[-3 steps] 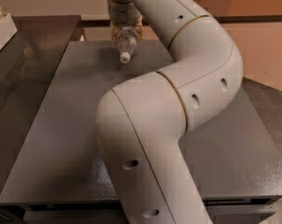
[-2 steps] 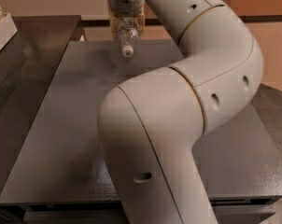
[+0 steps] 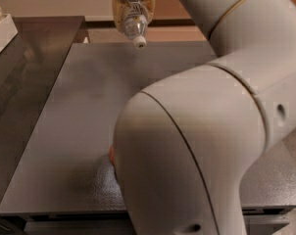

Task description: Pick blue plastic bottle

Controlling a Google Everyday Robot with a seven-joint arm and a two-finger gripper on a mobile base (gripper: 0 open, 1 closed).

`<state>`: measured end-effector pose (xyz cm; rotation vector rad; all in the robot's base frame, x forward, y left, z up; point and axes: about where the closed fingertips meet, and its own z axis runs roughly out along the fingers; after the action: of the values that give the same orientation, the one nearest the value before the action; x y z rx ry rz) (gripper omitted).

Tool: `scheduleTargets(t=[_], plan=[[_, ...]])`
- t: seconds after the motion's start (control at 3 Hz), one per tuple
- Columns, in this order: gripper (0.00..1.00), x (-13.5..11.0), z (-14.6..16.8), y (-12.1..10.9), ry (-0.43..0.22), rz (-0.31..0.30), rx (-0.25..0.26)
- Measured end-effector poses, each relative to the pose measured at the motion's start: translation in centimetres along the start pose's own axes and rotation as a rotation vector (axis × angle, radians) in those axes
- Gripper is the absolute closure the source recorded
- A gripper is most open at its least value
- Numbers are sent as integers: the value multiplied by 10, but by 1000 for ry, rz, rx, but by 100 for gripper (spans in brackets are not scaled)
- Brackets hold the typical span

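Grey, finely textured table (image 3: 74,111): we enter it first, since it fills most of the camera view, the only view we have.

Item, arm (image 3: 211,131): white, jointed and very near the lens. It covers the right half and the lower middle of the table.

Item, gripper (image 3: 133,11): at the top edge, left of centre, above the far end of the table. Its two pale yellowish fingers (image 3: 116,9) stand narrow, one on each side of the bottle's body. We read it as clamped on the bottle.

Item, blue plastic bottle (image 3: 134,26): clear, held between those fingers, tilted so that its white cap (image 3: 138,41) is lowest and points toward us. We see no contact between cap and table, so we judge that it hangs clear of the surface.

Item, orange thing (image 3: 111,154): a small rounded sliver on the table at the arm's left edge. It is mostly hidden and we cannot name it.

Item, white box (image 3: 1,31): far left, on a darker counter (image 3: 20,77) beside the table.

Step in hand, by our judgement: the grasp is made and the lift is the part in progress. The next move calls for a straight rise with a firm grip, because smooth plastic held cap-down could slip out. It also calls for an elbow path that stays off the orange thing.
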<state>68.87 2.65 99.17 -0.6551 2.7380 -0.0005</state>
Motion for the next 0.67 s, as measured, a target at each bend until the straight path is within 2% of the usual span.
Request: scheduleTargets(t=[0.33, 0.67], plan=[[100, 5, -22, 1, -27, -72, 9], [100, 9, -33, -1, -54, -132, -4]])
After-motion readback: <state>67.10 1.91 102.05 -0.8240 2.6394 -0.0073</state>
